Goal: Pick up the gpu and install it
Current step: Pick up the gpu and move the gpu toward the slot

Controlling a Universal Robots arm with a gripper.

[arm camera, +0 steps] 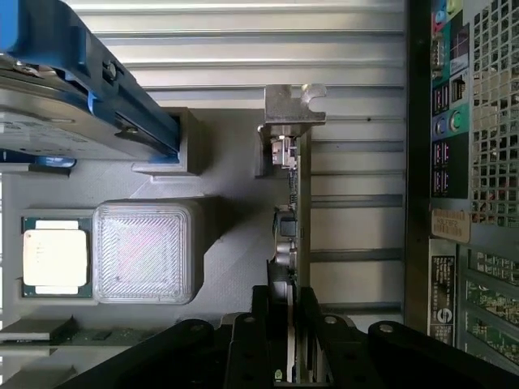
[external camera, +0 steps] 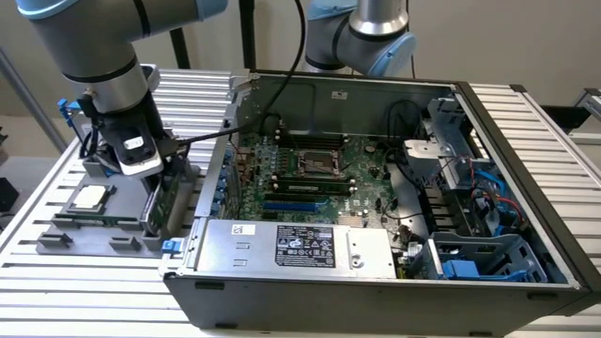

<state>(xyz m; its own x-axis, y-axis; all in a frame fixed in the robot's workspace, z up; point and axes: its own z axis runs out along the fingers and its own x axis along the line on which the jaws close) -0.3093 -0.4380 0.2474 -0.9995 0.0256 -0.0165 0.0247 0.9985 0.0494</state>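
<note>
The gripper (arm camera: 293,306) clamps the thin gpu (arm camera: 302,203) (silver bracket, green board) standing edge-up.

We see an open computer case (external camera: 376,299) on a slatted metal table (external camera: 75,299). Its green motherboard (external camera: 310,151) faces up, and a silver power supply (external camera: 291,246) runs along its near wall. Just beside the case, on the exterior view's left, a grey tray (external camera: 56,243) holds a small square processor chip (external camera: 91,198), with a hard drive on blue rails (arm camera: 57,105) near it.
</note>
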